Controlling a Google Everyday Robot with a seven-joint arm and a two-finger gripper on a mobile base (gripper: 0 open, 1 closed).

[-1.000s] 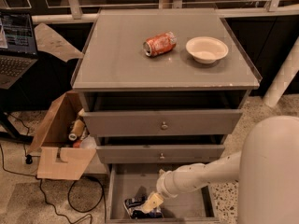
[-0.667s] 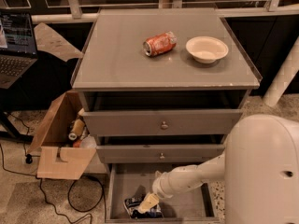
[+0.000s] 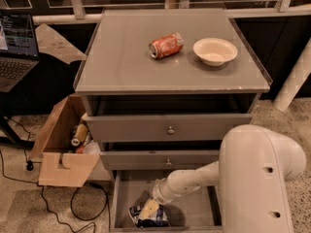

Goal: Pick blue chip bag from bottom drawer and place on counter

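The blue chip bag (image 3: 147, 217) lies crumpled at the front left of the open bottom drawer (image 3: 194, 212). My white arm reaches down into the drawer from the right. My gripper (image 3: 148, 208) is right over the bag and touching it, at its top. The counter (image 3: 121, 57) is the grey top of the cabinet. It carries a dented orange soda can (image 3: 165, 45) and a white bowl (image 3: 215, 51).
Two shallower drawers with round knobs (image 3: 170, 129) sit pushed in above the open one. An open cardboard box (image 3: 63, 144) with bottles stands on the floor to the left. A laptop (image 3: 17, 47) is at far left. Cables (image 3: 87, 208) lie on the floor.
My arm has shifted left and down, and the gripper has moved slightly left and lower onto the bag. The bag stays in the drawer.
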